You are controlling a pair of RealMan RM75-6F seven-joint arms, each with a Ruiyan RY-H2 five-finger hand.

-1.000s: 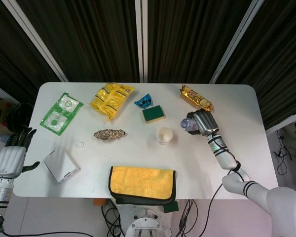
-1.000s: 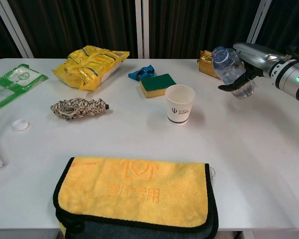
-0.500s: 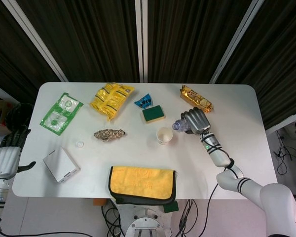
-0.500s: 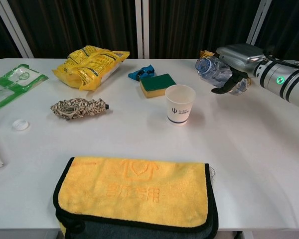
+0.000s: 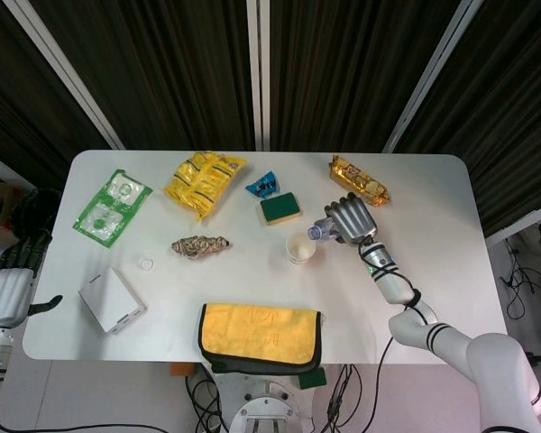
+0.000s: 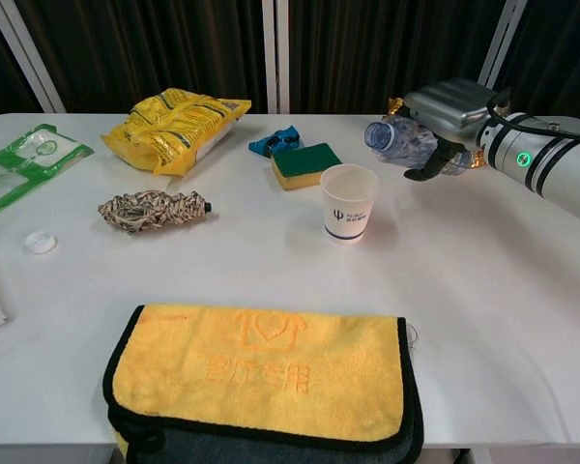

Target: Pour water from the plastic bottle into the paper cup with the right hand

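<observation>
plastic bottle [image 6: 406, 142]: gripped by right hand [image 6: 451, 104], tipped near horizontal, open neck pointing at paper cup [image 6: 349, 201], held above the desk [image 6: 483, 290] just beside the cup's rim (no stream visible)
paper cup: upright, mid-desk, right of centre
right hand fingers [image 5: 343, 213]: wrapped around the bottle body
left hand [image 5: 2, 293]: off the desk's left edge, fingers spread, holding nothing
bottle cap [image 6: 40, 242]: near left edge, well apart from the bottle
sponge [image 6: 305, 164]: behind cup, toward far edge
yellow towel [image 6: 261, 372]: folded at near edge
</observation>
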